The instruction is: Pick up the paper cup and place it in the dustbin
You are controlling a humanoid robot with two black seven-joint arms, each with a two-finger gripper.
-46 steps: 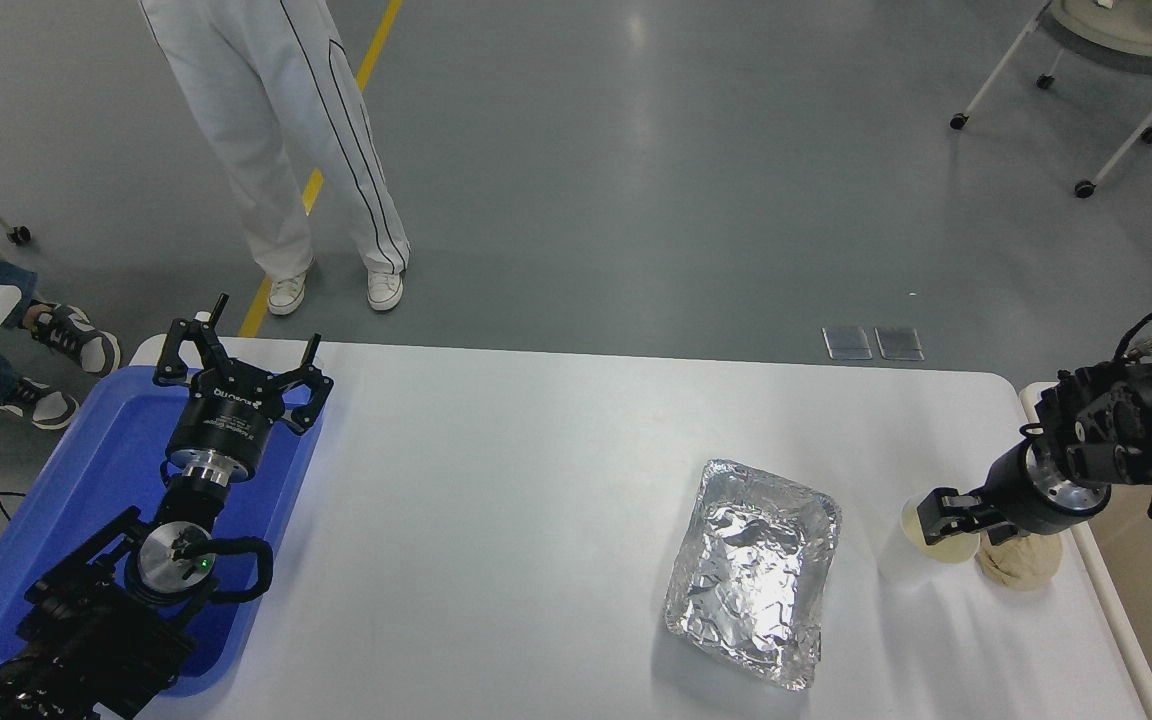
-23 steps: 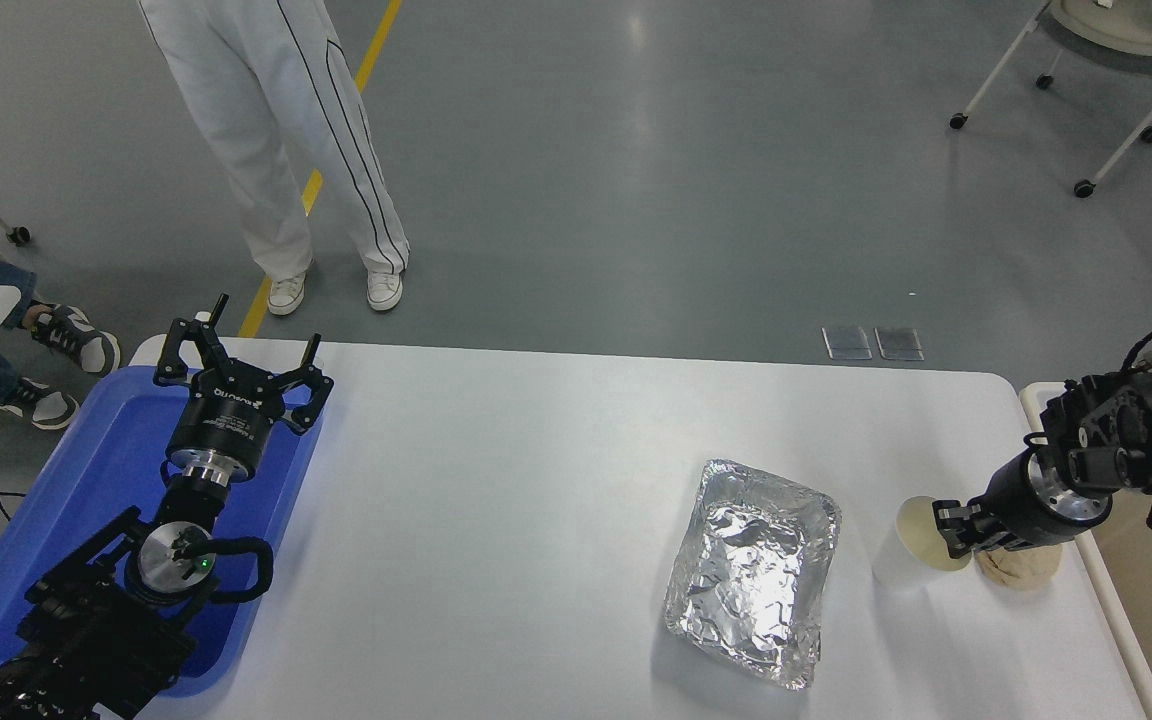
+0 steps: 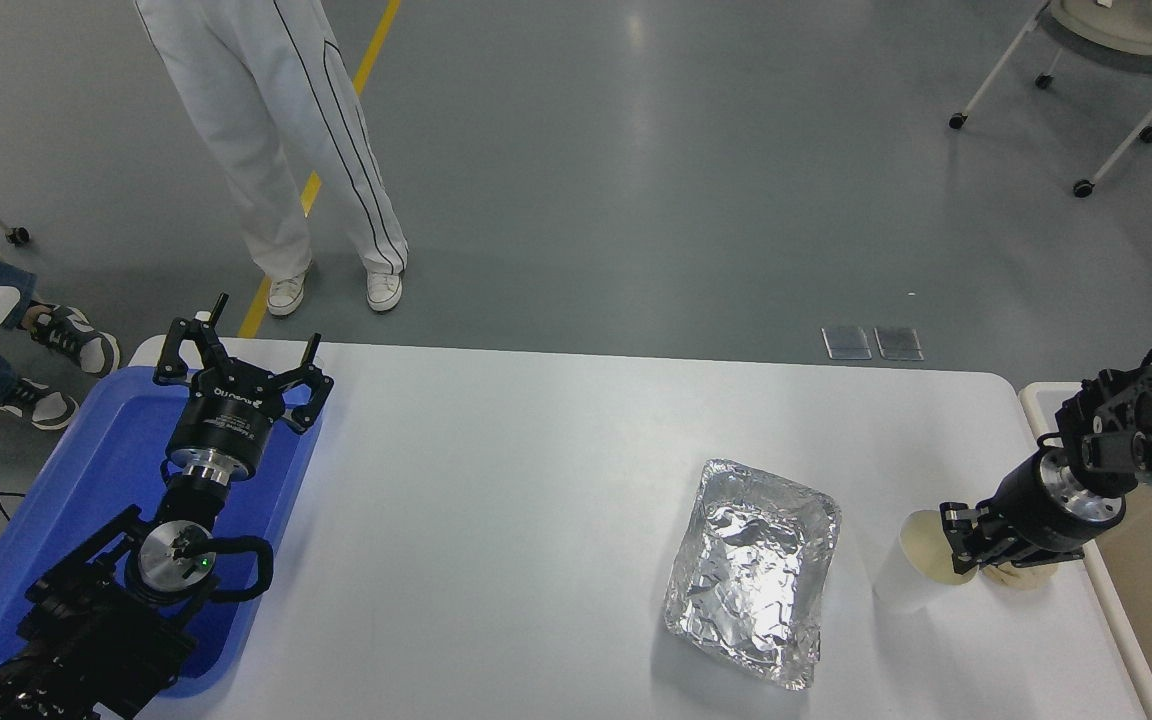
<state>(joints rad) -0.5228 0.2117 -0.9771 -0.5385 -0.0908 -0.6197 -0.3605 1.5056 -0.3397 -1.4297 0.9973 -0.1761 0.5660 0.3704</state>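
Grey floor with a yellow line runs behind the white desk (image 3: 536, 450), where a person in white trousers (image 3: 276, 130) stands at the far left. On the desk's right side the paper cup (image 3: 911, 570) stands tilted, its cream inside facing the right hand (image 3: 958, 545), whose black fingers sit at the cup's rim, clamped on it. Just behind that hand a crumpled tan paper ball (image 3: 1021, 575) peeks out. Left of the cup, close by, lies the crinkled foil tray (image 3: 751, 570), nothing in it. The dustbin (image 3: 1041, 400) shows only its off-white rim and beige inside past the desk's right edge. The left hand (image 3: 241, 365) is parked over the blue plastic tray (image 3: 111, 470), fingers spread apart.
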